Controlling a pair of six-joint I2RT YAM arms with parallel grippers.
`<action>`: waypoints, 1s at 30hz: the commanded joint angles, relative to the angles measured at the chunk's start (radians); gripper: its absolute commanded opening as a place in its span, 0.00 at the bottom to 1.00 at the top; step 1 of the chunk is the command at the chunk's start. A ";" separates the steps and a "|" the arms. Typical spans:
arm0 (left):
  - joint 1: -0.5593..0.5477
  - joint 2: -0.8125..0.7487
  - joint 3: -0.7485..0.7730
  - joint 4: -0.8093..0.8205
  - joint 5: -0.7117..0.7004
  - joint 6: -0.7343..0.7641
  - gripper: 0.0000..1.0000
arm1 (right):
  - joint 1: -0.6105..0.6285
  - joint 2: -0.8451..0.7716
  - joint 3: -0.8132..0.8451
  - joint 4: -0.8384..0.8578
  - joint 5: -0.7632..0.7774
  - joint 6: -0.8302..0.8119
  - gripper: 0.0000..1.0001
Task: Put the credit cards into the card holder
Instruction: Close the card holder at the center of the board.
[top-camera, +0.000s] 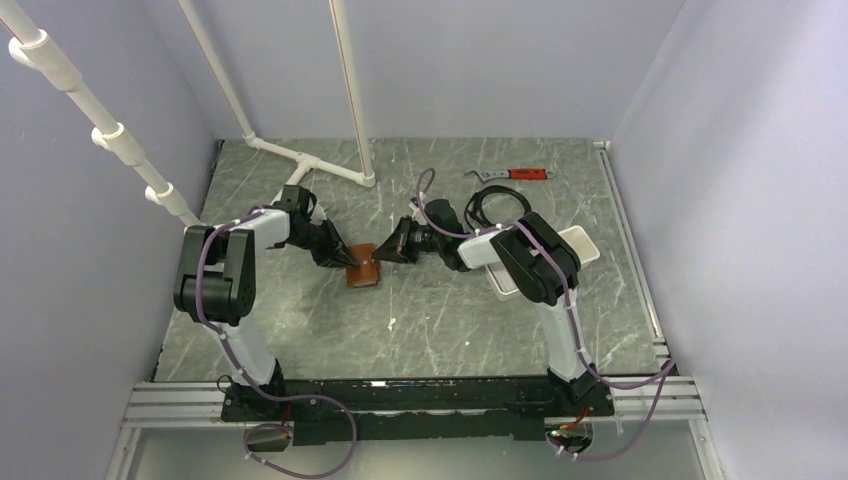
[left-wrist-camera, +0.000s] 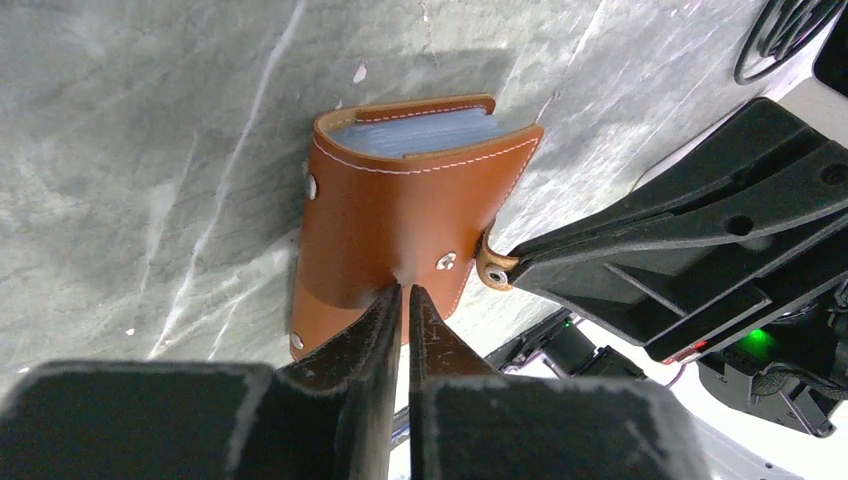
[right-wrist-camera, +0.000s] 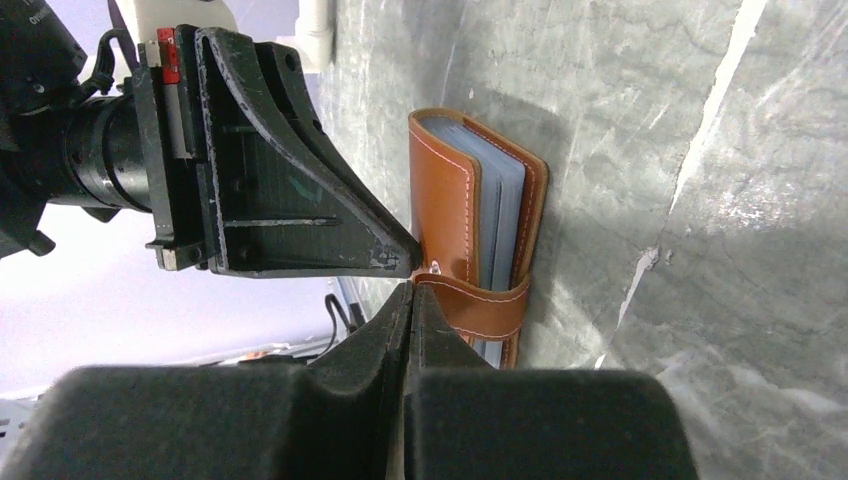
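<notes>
Card holder (left-wrist-camera: 400, 210) lay closed and flat on the table (top-camera: 400, 330), back cover down, right at the tips of the two end effectors. Grey-blue leaves (left-wrist-camera: 420, 135) showed between its covers at the end farthest from the left end effector (left-wrist-camera: 403, 292). Cards or sleeves, couldn't tell. Closing tab (right-wrist-camera: 480, 305) looped round the holder's open edge. Its end sat just beside the snap stud (left-wrist-camera: 446, 261) on the front cover, not seated on it. Right end effector (right-wrist-camera: 410, 290) was pressed together, pinching that tab end at its very tip. Left end effector faced it from the opposite side, fingers a thin slit apart, tips over the front cover next to the stud. Couldn't tell if any leather sat in the slit. White tray (top-camera: 588, 245) sat behind the right end effector, partly under that arm. Black cable coil (top-camera: 497, 207) and red-handled wrench (top-camera: 510, 174) lay beyond the right end effector, well apart from both. White pipe frame (top-camera: 320, 165) stood beyond the left end effector.
</notes>
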 joint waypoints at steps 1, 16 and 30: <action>0.001 0.041 0.007 0.010 -0.007 0.021 0.10 | 0.007 0.013 0.031 0.031 -0.023 -0.018 0.00; 0.000 0.044 -0.014 0.013 -0.032 0.018 0.00 | 0.035 0.059 0.108 -0.035 -0.012 -0.063 0.00; 0.000 0.048 -0.017 0.023 -0.025 0.014 0.00 | 0.066 0.057 0.098 -0.133 0.082 -0.134 0.00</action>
